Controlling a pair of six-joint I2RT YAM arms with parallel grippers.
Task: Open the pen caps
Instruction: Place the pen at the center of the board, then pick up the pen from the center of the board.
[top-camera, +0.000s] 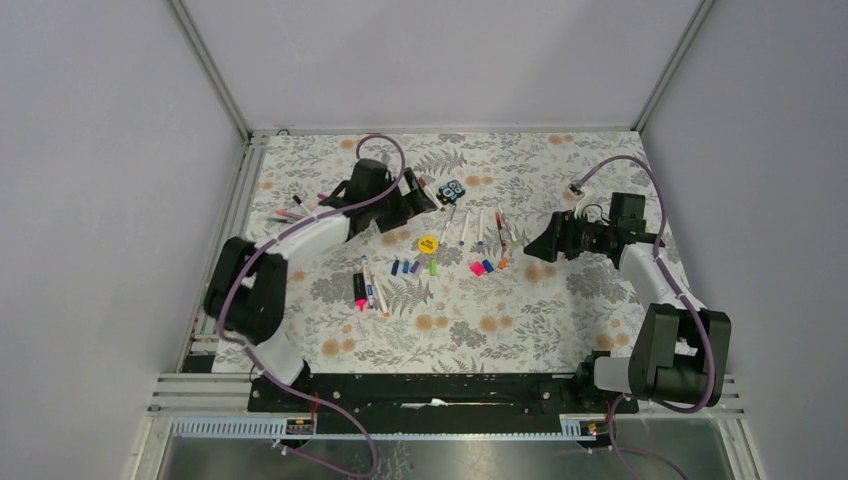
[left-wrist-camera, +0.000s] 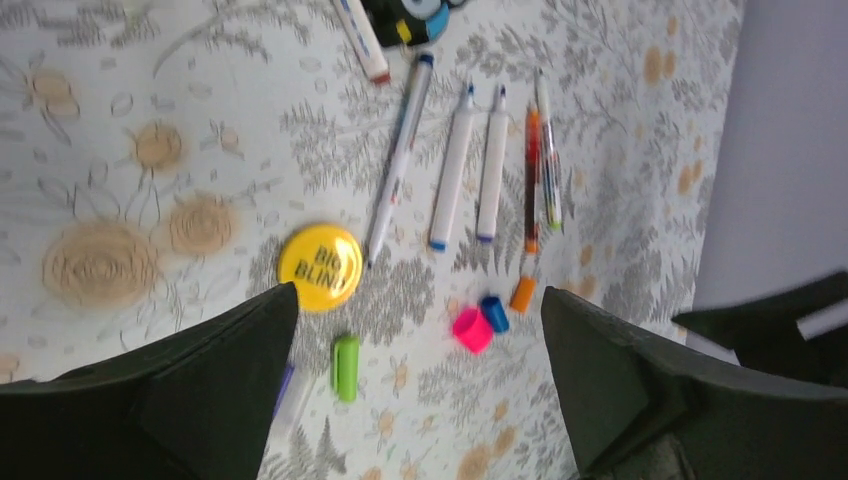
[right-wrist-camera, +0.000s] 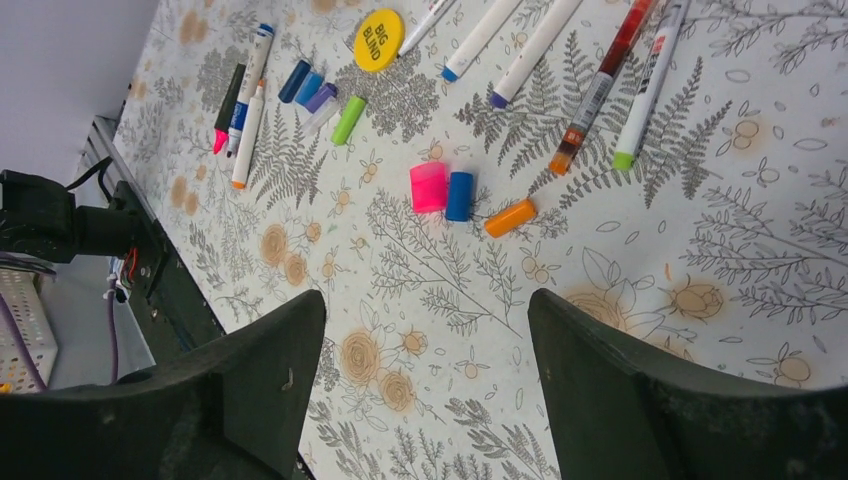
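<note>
Pen caps (left-wrist-camera: 472, 329) in pink, blue and orange are being seen lying loose through the wide gap of the left gripper (left-wrist-camera: 418, 300), a green cap (left-wrist-camera: 344, 367) close beside one finger, pens (left-wrist-camera: 452, 170) lined up beyond. The right gripper (right-wrist-camera: 425, 300) is being held less wide, empty, those caps lying just ahead of it.

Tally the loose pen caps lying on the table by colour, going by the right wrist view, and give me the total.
Blue caps: 3
Purple cap: 1
Green cap: 1
Pink cap: 1
Orange cap: 1
Total: 7
</note>
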